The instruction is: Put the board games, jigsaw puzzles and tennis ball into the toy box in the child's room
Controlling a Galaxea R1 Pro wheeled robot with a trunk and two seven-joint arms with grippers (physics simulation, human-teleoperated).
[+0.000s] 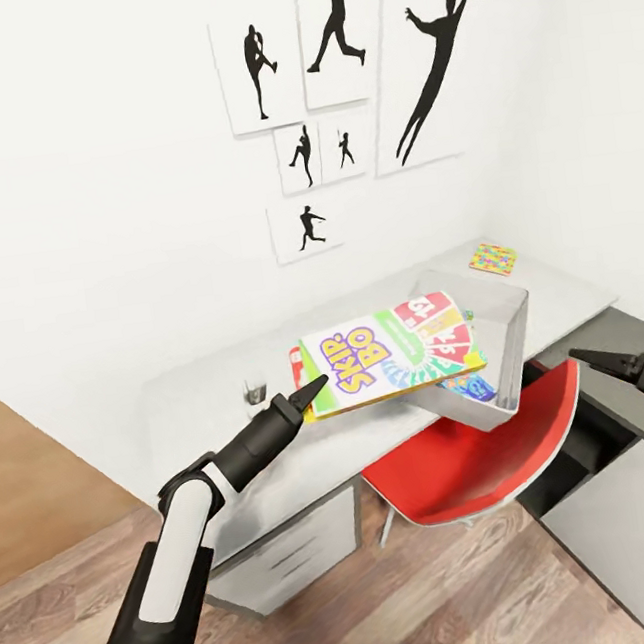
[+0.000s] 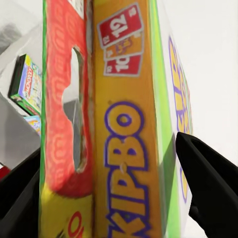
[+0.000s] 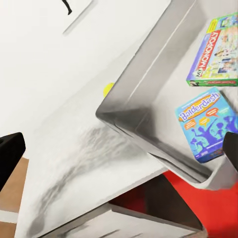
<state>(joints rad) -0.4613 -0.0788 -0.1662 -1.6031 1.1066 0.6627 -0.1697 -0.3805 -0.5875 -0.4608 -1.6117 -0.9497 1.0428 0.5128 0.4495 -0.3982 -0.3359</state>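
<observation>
My left gripper (image 1: pixel 313 390) is shut on the Skip-Bo board game (image 1: pixel 392 359), holding it flat by its near end above the table. Its far end reaches over the open grey toy box (image 1: pixel 514 339) at the table's front edge. In the left wrist view the yellow Skip-Bo box (image 2: pixel 126 148) sits between both fingers, with a red panel (image 2: pixel 62 99) pressed against it. Inside the toy box (image 3: pixel 144 124) lie a Monopoly box (image 3: pixel 213 54) and a Balderdash box (image 3: pixel 206 124). A yellow tennis ball (image 3: pixel 108 89) peeks from behind the box's rim. My right gripper (image 1: pixel 594 359) hangs open, right of the box.
A colourful jigsaw puzzle (image 1: pixel 493 259) lies at the table's far right corner. A small glass (image 1: pixel 255 391) stands on the white table (image 1: pixel 200 397) near my left gripper. A red chair (image 1: pixel 480 459) is tucked under the front edge, and a grey cabinet (image 1: pixel 634 485) stands at right.
</observation>
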